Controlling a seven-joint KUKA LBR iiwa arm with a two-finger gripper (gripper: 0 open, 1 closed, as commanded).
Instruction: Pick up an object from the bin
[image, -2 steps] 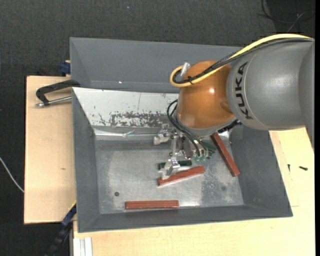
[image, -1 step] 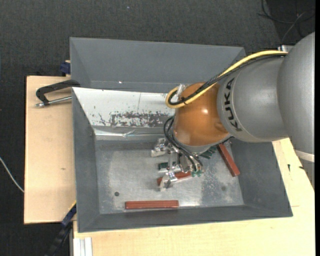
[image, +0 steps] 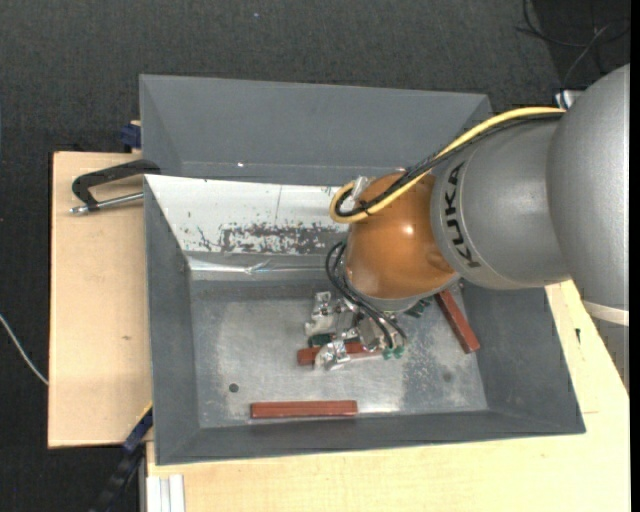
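Note:
My gripper (image: 335, 335) is low over the middle of the bin floor, under the arm's orange cover. A short red-brown block (image: 308, 355) lies right at its lower left tip, touching or nearly touching it; whether the gripper holds it cannot be made out. A small green piece (image: 396, 350) shows at the gripper's right side. A long red-brown stick (image: 303, 408) lies flat along the front wall, apart from the gripper.
A second red-brown stick (image: 460, 320) lies slanted by the right wall, partly hidden under the arm. The arm and its orange cover hang over the bin's right half. The bin floor to the left is bare grey metal.

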